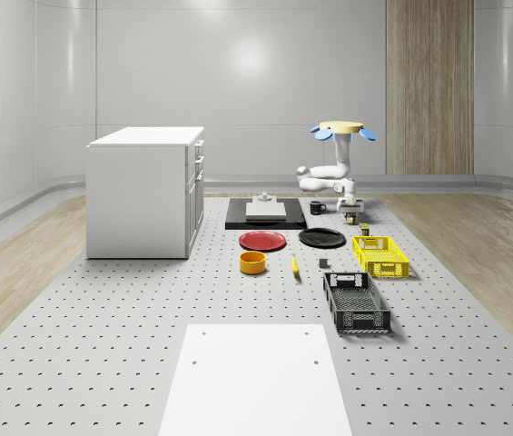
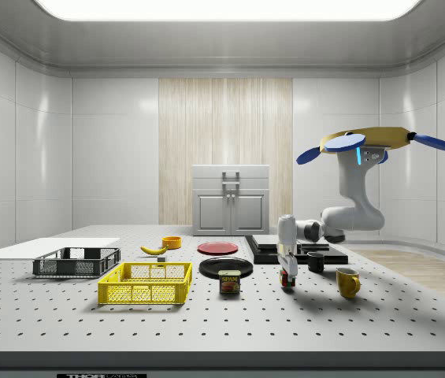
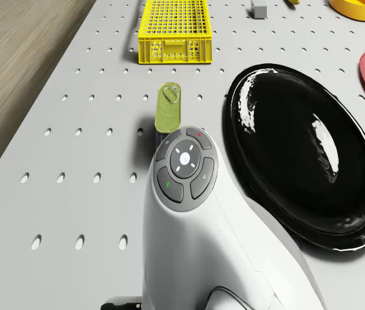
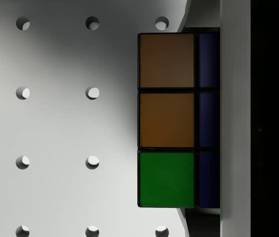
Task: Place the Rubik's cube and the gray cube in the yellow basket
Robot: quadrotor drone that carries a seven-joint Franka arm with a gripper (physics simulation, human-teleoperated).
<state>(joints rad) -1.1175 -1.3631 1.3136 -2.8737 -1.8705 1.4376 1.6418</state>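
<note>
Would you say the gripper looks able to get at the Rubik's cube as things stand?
Probably yes: the gripper hangs low at the perforated table, with the multicoloured Rubik's cube right at it and nothing in between.

— Saw what, close up?
— A Rubik's cube, one column of squares facing up: two orange above one green, with a dark blue strip alongside.
— Resting on?
— A gray table dotted with rows of holes, shaded near the cube.

The can stands between the basket and the cube, seemingly just before the plate.
</note>
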